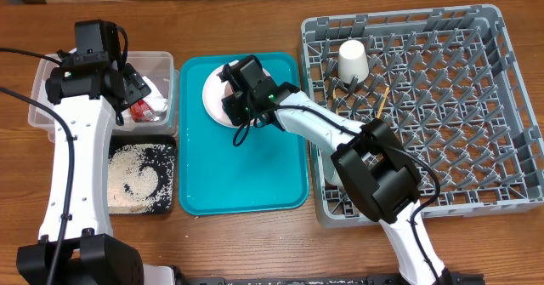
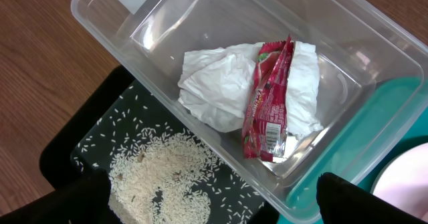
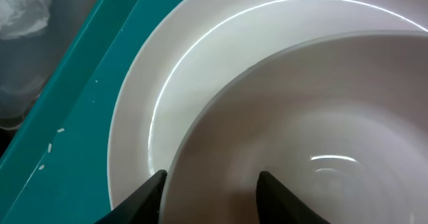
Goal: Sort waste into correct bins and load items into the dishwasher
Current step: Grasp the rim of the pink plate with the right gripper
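Pale round bowl (image 3: 301, 117): straddled by right gripper (image 3: 210, 180); pinch unclear.
Left gripper (image 2: 214, 190): was apart, empty.
Done: waste (image 2: 267, 103) binned, cream cup (image 1: 353, 59) racked.
Waiting: bowl, pink plate (image 3: 142, 117).

waste in bins, dishes part loaded
a crumpled white paper napkin (image 2: 214, 83) with a small red printed wrapper (image 2: 267, 97) on it sits in the clear rectangular plastic tub (image 2: 167, 23); loose whitish rice grains (image 2: 160, 177) lie in the shallow black rectangular tray (image 2: 87, 137) beside it. a pale pink round plate (image 3: 154, 83) lies flat on the teal tray (image 1: 246, 183) with a small pale round bowl (image 3: 334, 103) upright on it. a small cream cup (image 1: 354, 61) stands narrow end up in a corner of the large square grey plastic dish rack (image 1: 476, 30), a thin wooden chopstick (image 1: 382, 100) slanted among its pegs.
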Tool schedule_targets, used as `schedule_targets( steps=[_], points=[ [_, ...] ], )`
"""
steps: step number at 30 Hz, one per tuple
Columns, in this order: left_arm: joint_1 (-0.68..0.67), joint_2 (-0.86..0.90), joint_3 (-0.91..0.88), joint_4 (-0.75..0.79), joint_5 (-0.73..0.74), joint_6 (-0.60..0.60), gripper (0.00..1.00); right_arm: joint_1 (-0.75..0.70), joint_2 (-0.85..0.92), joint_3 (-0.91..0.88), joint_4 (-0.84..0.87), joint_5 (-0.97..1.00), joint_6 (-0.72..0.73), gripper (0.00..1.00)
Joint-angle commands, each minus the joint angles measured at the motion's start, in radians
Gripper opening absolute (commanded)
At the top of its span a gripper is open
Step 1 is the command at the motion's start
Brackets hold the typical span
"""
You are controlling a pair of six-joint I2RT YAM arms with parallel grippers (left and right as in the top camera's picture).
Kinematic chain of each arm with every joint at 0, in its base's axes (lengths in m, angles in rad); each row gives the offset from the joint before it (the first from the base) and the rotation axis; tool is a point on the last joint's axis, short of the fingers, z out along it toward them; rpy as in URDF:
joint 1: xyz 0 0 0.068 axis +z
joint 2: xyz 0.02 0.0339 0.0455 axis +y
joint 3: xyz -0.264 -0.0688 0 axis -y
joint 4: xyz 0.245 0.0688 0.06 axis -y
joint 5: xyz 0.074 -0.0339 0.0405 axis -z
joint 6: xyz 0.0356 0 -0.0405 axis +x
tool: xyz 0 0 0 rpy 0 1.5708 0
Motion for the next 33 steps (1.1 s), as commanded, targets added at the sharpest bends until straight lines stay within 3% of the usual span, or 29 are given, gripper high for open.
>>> schedule_targets(
  steps=[1,24,31,33],
  points=[
    [0.003,-0.015,0.023,0.001,0.006,-0.014,1.00,0.005,-0.056,0.018,-0.004,0.003,-0.004,0.44],
    [0.003,-0.015,0.023,0.001,0.006,-0.014,1.00,0.007,-0.079,0.015,-0.053,0.003,-0.005,0.43],
    [0.003,-0.015,0.023,0.001,0.005,-0.014,1.00,0.007,-0.079,0.015,-0.058,0.008,-0.004,0.27],
    [0.003,-0.015,0.023,0.001,0.006,-0.014,1.00,0.006,-0.079,0.015,-0.063,0.028,-0.005,0.27]
  ],
)
